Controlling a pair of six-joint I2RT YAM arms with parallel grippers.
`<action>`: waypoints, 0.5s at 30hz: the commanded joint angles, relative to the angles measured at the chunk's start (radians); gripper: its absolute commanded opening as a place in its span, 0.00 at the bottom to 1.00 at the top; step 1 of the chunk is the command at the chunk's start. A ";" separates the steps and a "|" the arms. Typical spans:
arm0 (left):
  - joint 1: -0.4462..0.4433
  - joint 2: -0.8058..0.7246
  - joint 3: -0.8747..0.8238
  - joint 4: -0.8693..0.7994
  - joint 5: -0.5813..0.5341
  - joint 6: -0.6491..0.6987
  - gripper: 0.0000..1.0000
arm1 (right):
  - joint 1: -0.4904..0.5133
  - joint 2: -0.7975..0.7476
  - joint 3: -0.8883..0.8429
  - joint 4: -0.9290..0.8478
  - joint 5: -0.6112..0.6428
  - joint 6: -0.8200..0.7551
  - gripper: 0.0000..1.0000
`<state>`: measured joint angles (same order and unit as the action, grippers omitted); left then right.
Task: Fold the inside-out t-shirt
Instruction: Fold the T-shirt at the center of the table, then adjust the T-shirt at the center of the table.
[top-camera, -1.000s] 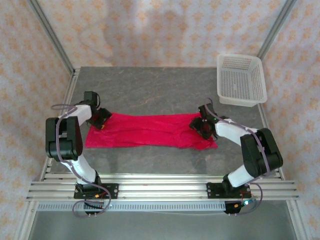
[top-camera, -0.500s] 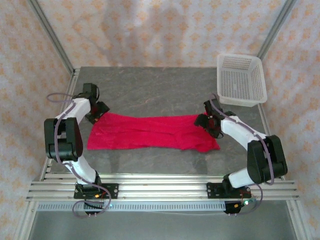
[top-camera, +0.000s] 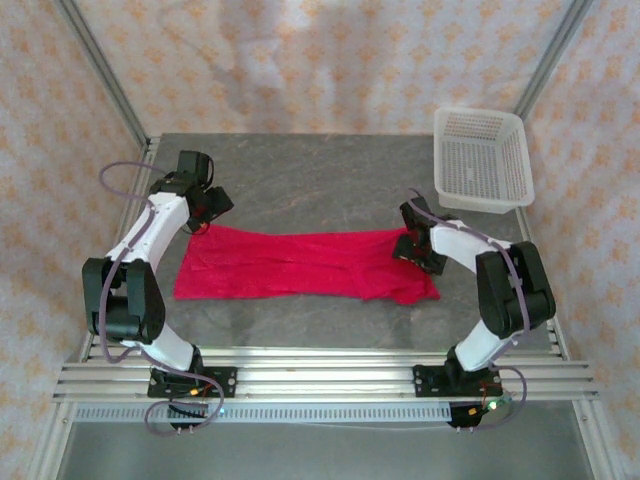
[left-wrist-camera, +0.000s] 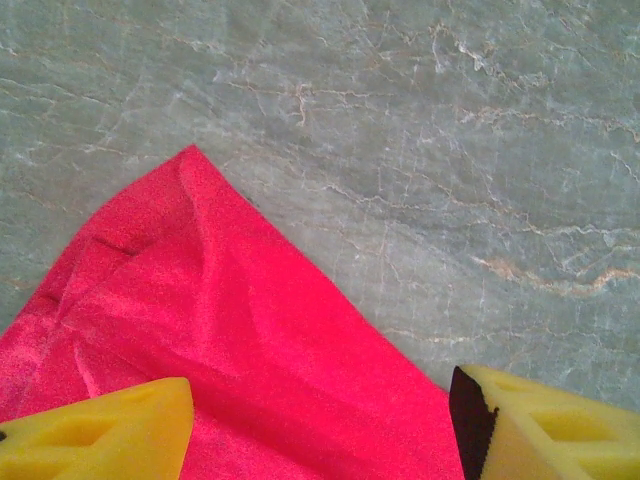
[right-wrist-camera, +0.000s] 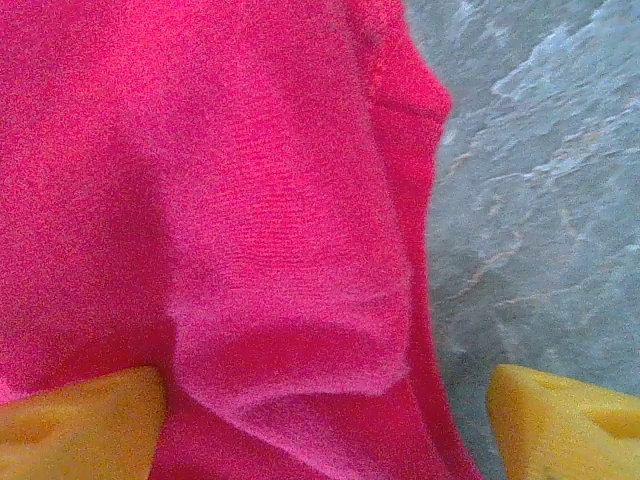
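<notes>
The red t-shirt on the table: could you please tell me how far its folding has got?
Done, apparently: the t-shirt lies as a flat lengthwise strip. In hand: nothing; the left gripper and right gripper are open over its ends. Left: the crosswise folds.

Grey marbled tabletop (top-camera: 330, 170), pale floral-patterned walls (top-camera: 300, 60), 2 slanted metal posts (top-camera: 103, 70), even light

Left gripper (top-camera: 205, 204) reaches toward ten o'clock, jaws spread wide. Right gripper (top-camera: 418, 250) sits at three o'clock, jaws equally parted.
</notes>
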<state>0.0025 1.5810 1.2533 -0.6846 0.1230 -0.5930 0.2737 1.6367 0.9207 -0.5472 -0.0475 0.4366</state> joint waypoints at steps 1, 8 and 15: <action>0.004 -0.032 -0.028 -0.034 0.021 0.024 0.70 | -0.005 0.036 -0.024 0.052 -0.053 -0.005 0.73; 0.004 -0.039 -0.077 -0.014 0.043 0.017 0.70 | -0.005 0.044 -0.029 0.054 -0.053 -0.001 0.35; -0.004 -0.048 -0.139 0.021 0.083 -0.010 0.68 | -0.005 0.026 -0.029 0.049 -0.053 -0.012 0.02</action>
<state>0.0017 1.5650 1.1400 -0.6819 0.1841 -0.5941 0.2741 1.6520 0.9165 -0.4629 -0.1242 0.4347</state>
